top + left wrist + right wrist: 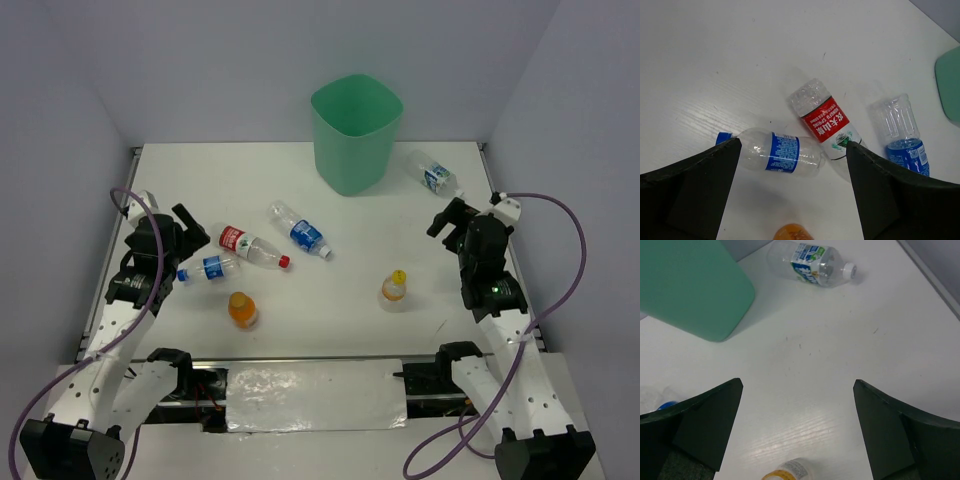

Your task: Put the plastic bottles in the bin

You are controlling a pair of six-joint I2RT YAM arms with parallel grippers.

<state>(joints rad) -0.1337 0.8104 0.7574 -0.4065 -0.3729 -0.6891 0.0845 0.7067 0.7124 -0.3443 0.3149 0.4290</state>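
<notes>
Left gripper (792,145) and right gripper (797,382) are both hanging spread wide, pinching nothing. All six plastic bottles (300,231) are sitting on the white counter (200,170), outside the tapered mint-green bin (355,135). Likely risk: the blue-label bottle (780,152) below the left gripper is lying sideways and looking smooth, round and thin-walled, so closing fingers could be rolling it away or nudging the red-label bottle (827,120) just beside it.

My left arm (105,335) and right arm (520,365) are white bars with little holes, joined by black blocks. A thin purple cable (580,240) loops off each. My left hand (192,228) and right hand (447,216) are black, with flat wedge fingers (690,190). The right arm shows a tiny green light (497,291).
</notes>
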